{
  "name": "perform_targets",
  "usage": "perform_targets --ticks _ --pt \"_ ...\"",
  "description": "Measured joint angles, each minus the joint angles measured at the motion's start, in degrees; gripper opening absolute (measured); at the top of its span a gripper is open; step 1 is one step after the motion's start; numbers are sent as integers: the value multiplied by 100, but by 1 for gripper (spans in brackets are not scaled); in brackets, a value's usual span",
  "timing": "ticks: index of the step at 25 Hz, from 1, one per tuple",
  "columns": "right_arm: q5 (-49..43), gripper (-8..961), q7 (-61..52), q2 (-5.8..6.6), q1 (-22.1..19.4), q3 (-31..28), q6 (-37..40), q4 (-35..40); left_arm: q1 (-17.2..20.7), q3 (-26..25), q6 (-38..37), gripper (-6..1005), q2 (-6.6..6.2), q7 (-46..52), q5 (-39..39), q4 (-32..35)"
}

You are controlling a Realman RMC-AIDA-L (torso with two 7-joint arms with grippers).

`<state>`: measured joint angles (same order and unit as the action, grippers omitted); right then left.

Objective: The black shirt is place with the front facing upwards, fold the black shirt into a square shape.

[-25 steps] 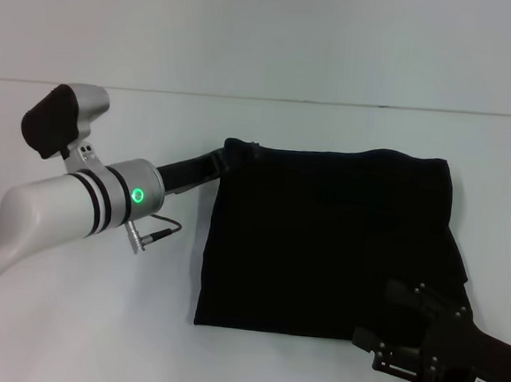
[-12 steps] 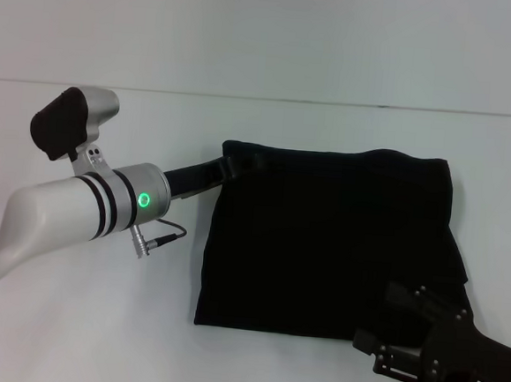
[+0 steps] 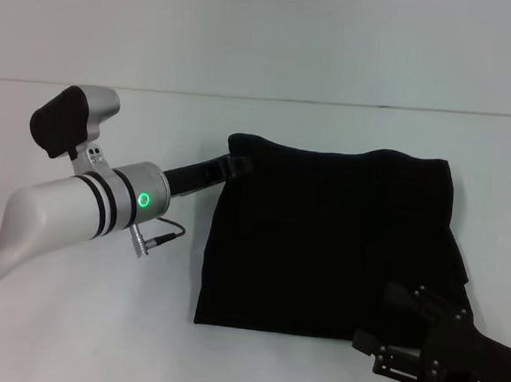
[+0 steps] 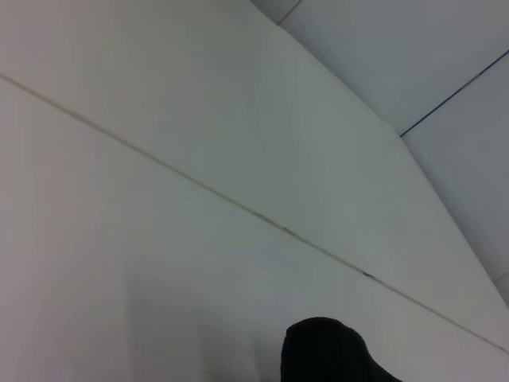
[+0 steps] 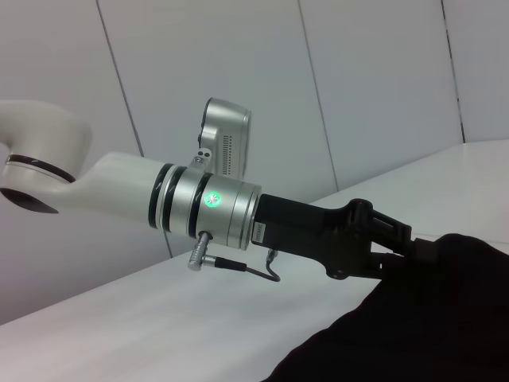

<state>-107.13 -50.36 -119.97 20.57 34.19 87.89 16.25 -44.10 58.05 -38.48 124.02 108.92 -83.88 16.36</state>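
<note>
Right gripper [image 3: 375, 353] is sitting nearest the camera in the head view, low at the right side, its black body lying just beside the near right corner of the black shirt [image 3: 331, 241]. Its fingertips are blending into the dark cloth, so I cannot tell how far they are spread or whether they are pinching anything.

The shirt is lying flat on the white table [image 3: 94, 329], already folded into a roughly square block, plain black side showing. The near edge is running straight across, the left edge is leaning slightly, and on the right a lower layer is sticking out past the top layer. The far edge is showing a shallow dip near the middle.

Left gripper [image 3: 238, 165] is reaching in from the left, white arm with a glowing green ring [image 3: 143, 200] and a small cable plug hanging under the wrist. Its black fingers [image 5: 395, 233] are sitting at the far left corner of the shirt; the right wrist view is showing them meeting the raised cloth edge [image 5: 445, 263], but cloth and fingers are merging there, so grip and opening are not readable.

Left wrist view is showing mostly bare table and white wall [image 4: 238, 95], with a small black hump of shirt [image 4: 326, 354] poking in at one edge.
</note>
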Motion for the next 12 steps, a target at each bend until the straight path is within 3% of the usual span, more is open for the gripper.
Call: perform_targets --ticks 5,12 --pt "0 942 0 0 0 0 -20 0 4 -5 6 193 20 -9 4 -3" --pt "0 941 0 0 0 0 -31 0 -20 -86 150 64 26 -38 59 28"
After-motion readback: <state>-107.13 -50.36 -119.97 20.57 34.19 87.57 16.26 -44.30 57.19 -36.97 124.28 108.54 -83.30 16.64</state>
